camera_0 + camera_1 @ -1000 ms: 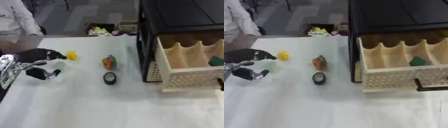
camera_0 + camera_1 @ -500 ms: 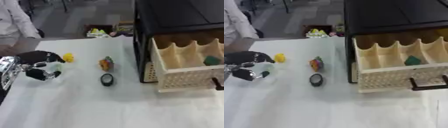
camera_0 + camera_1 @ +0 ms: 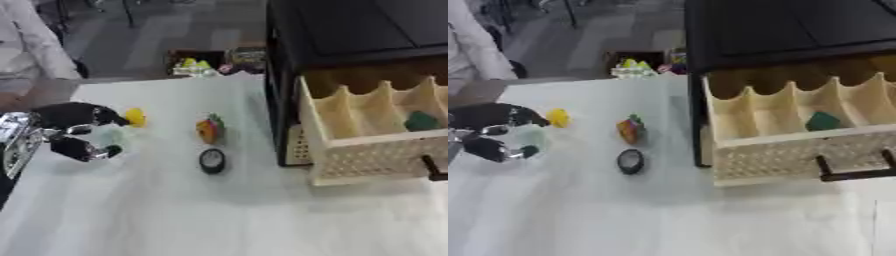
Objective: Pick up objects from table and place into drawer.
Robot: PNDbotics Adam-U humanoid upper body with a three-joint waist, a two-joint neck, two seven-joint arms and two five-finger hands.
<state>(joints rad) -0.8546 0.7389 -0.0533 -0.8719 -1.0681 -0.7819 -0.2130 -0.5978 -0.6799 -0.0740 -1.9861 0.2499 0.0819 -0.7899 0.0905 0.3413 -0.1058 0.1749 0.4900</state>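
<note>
- The left hand (image 3: 74, 131) is seen at the worktop's (image 3: 175, 210) left edge — fingers curled around a pale object (image 3: 107, 136), its long axis not discernible.
- A green object (image 3: 822, 121) lies in the open drawer (image 3: 785, 135).

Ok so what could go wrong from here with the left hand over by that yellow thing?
The left hand is curled next to the yellow object; a sideways nudge could roll it toward the table edge. The drawer already holds a green item, and its dividers leave narrow slots, so a drop might miss.
</note>
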